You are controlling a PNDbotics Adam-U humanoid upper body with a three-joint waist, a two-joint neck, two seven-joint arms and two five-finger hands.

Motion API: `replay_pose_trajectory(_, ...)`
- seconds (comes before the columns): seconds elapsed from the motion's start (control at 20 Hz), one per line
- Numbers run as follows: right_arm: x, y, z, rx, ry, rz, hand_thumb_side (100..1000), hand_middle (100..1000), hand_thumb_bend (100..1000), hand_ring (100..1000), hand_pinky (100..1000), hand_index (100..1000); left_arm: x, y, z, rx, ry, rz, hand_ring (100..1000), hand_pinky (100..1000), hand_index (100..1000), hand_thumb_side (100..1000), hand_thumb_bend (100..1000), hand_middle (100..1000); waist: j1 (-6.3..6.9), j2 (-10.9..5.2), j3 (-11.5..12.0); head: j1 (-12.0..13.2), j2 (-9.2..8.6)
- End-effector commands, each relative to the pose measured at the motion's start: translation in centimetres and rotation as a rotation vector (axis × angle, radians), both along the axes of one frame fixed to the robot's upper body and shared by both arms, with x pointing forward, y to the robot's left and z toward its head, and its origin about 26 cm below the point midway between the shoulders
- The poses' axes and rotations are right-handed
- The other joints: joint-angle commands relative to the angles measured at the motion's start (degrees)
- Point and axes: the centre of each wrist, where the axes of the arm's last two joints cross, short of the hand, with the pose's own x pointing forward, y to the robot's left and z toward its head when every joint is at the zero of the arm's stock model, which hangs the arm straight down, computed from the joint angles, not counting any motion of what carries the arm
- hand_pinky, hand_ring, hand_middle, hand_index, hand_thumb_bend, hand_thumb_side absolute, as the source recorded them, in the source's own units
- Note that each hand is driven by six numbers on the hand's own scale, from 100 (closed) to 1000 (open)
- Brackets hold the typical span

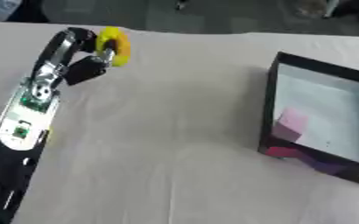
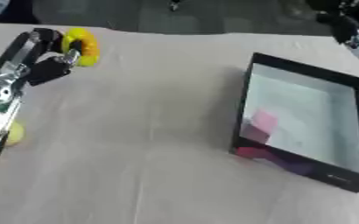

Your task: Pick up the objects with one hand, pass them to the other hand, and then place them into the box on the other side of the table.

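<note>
We see the left robot hand (image 1: 87,54) reaching in from the left side over the table (image 1: 167,131), which is covered in a pale, cream-coloured cloth. Its black fingers and thumb are curled around a yellow ring-shaped object (image 1: 114,46), pinching it between them. The ring stands on edge in the grasp, near the far left part of the table; its lower rim is held clear above the cloth. The forearm behind the hand runs down toward the lower left corner, black with silver parts and a small green board showing on its upper face.

On the right side of the table, well apart from the ring, sits an open black box (image 1: 271,100) with a pale inner floor. Inside it, near the corner closest to us on its left side, lies a pink block (image 1: 293,123); a magenta patch and a purple patch show low along the near wall, and we cannot make out what they are.

In the right eye view a small yellow-green rounded thing (image 2: 14,132) peeks out from beside the left forearm, lying on the cloth.

At the upper right corner of that same view part of the right robot hand (image 2: 357,33) shows, dark with silver pieces, beyond the box's far side. We cannot tell how its fingers are set.
</note>
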Motion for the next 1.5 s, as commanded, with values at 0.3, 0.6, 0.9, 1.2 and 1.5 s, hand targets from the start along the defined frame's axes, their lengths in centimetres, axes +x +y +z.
replay_pose_trajectory(0.3,0.2,1.4,0.1,-0.134,-0.032,0.041,637,901,100,1000,1000,933,-1.1,-2.6,0.1,-0.015,-0.07,-0.065,644,780,489,447,100,505,-0.99,-2.09,0.6,-1.2,0.0)
replay_pose_trajectory(0.6,0.5,2.4,-0.3,-0.188,-0.039,0.09,644,902,100,1000,1000,933,-1.7,-4.6,-0.2,-0.015,-0.098,-0.115,644,779,489,452,100,504,-1.3,-2.09,1.3,-2.4,0.02)
replay_pose_trajectory(0.9,0.8,3.4,-0.6,-0.23,-0.039,0.14,657,903,100,1000,1000,933,-2.2,-6.5,-0.2,-0.013,-0.134,-0.169,645,780,489,454,100,504,-1.57,-2.11,1.9,-3.6,0.15)
replay_pose_trajectory(1.2,1.0,4.2,-0.6,-0.255,-0.042,0.161,675,906,100,1000,1000,935,-3.0,-8.2,-0.4,-0.022,-0.163,-0.231,646,780,489,462,100,504,-1.72,-1.91,2.7,-5.1,0.15)
replay_pose_trajectory(1.5,1.2,4.8,-0.5,-0.283,-0.027,0.146,714,914,100,1000,1000,940,-3.6,-9.7,-0.6,-0.022,-0.182,-0.282,646,780,489,464,100,504,-1.85,-1.47,3.8,-6.8,-0.25)
